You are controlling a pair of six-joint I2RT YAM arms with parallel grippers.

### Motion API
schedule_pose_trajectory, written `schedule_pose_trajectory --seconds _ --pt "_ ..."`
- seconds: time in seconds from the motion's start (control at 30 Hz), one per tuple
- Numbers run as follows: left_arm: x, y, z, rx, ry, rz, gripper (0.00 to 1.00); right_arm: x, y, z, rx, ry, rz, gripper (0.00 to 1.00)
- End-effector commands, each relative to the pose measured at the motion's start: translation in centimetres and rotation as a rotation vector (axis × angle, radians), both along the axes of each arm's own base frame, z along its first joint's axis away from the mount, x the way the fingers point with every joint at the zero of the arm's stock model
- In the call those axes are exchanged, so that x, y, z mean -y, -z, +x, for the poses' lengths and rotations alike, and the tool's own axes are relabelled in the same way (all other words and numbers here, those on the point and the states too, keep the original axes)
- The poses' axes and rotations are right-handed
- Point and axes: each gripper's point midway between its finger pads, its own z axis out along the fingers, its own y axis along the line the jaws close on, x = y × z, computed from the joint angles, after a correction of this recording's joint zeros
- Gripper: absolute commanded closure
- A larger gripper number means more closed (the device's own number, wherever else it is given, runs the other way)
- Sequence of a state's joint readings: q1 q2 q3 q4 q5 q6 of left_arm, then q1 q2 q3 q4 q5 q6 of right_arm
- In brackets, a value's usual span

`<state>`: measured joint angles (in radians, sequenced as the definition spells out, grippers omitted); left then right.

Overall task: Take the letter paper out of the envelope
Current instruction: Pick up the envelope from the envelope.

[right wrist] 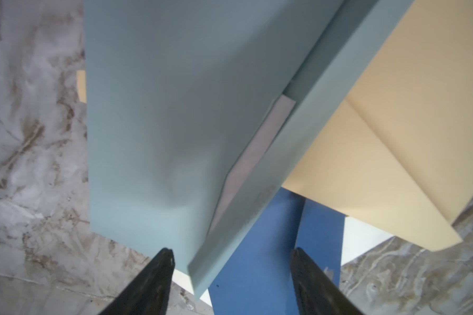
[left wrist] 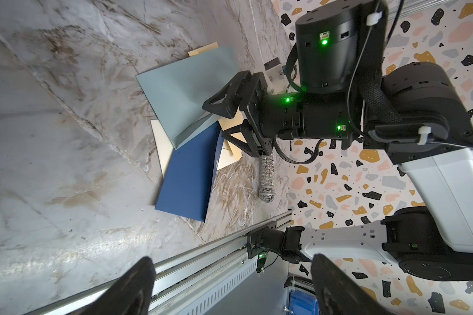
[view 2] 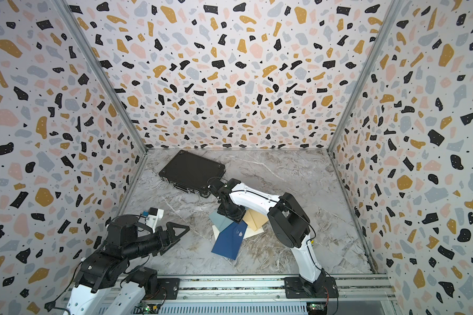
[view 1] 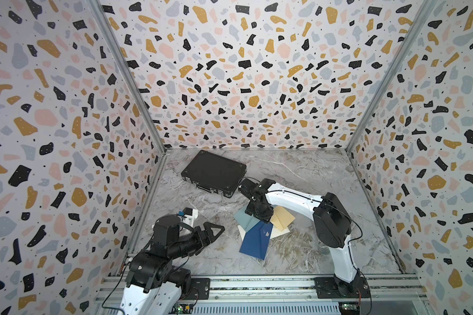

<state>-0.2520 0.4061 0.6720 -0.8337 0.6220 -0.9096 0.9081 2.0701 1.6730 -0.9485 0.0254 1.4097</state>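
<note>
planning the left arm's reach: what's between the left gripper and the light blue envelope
Nothing: only bare marble table separates left gripper and light blue envelope, in both top views.

Left arm [view 1: 175, 242] and right arm [view 1: 292, 197] pair white link shells [left wrist: 448, 177] with black cylindrical joint housings [left wrist: 322, 60]. Black cables [left wrist: 358, 68], held by white zip ties [left wrist: 373, 19], follow the links. Green LEDs [left wrist: 324, 41] mark joints. Gripper fingers [left wrist: 220, 102]: black triangular frames.
</note>
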Motion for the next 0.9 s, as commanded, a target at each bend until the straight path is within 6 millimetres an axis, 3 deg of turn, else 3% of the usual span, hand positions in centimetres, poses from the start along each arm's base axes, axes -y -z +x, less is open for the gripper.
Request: schedule_pose_trajectory --seconds 0.0,0.27,0.43,0.63,0.87 --pt "0.1 0.0 0.1 0.022 0.008 -0.006 0.1 0.5 -0.1 -0.1 -0.005 0.043 -0.009 0.32" --pt "0.6 -0.2 0.5 0.044 0.026 -0.029 0.11 0.7 1.2 0.1 -0.031 0.068 -0.027 0.48" --pt "0.9 -0.3 0.8 0.047 0.039 -0.039 0.1 1.0 1.0 0.5 -0.028 0.088 -0.021 0.67" --pt "1.5 -0.6 1.8 0.079 0.058 -0.062 0.09 1.3 -2.3 1.8 0.044 0.092 -0.025 0.99" --pt "1.8 -0.4 4.2 0.059 0.053 -0.025 0.09 2.4 -8.1 3.4 0.137 0.053 -0.031 1.0"
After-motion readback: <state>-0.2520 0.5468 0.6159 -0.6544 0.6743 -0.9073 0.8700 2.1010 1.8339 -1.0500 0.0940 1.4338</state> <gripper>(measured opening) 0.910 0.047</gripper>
